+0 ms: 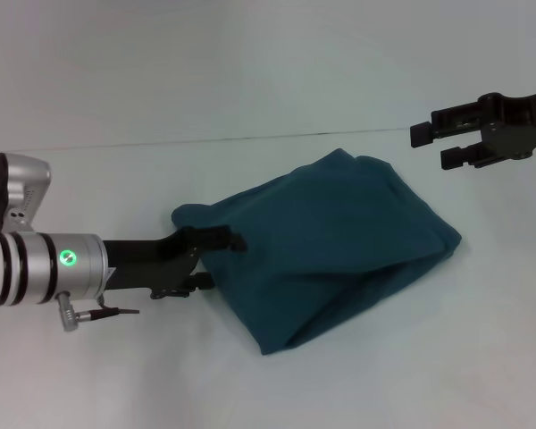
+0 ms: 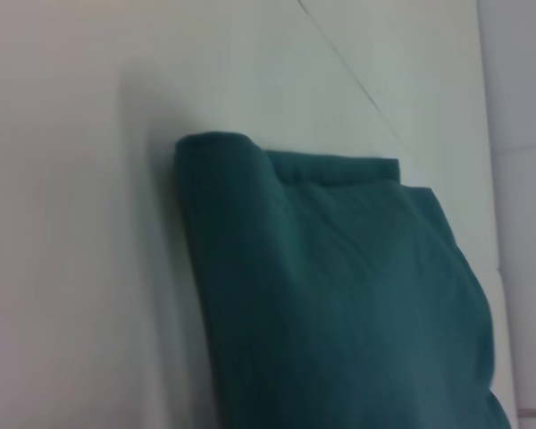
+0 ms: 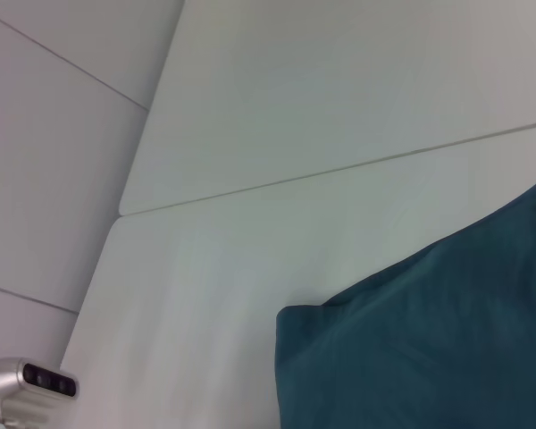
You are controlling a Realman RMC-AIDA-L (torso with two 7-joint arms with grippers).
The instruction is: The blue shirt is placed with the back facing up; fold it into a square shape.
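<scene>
From the head camera we see the dark teal-blue cotton shirt (image 1: 326, 246) lying on the white table (image 1: 250, 89), already folded into a thick, roughly 4-sided bundle a little right of the middle of the scene. Its plain side faces up, soft creases run across it, and its layered edges show along the near right side.

The left gripper (image 1: 216, 259) reaches in low from the left on its silver arm, which carries a lit green ring. Its black fingers sit at the bundle's left edge, 1 above the cloth edge and 1 below; we see them touching the fabric, but they are open, not closed on it.

The right gripper (image 1: 439, 145) hangs in the air at the far right, above and well apart from the shirt. Its 2 black fingers stand apart with a plain gap between them, and they hold nothing.

From the left wrist camera we see the blue shirt (image 2: 339, 295) filling much of the picture, with a rounded folded corner lifted slightly off the white table (image 2: 71, 223). None of that arm's own fingers show here.

From the right wrist camera we see 1 corner of the blue shirt (image 3: 429, 340) resting on the white table (image 3: 295, 116), a thin seam line crossing the tabletop beyond it, and the silver end of the other arm (image 3: 27, 389) just at the picture's edge.
</scene>
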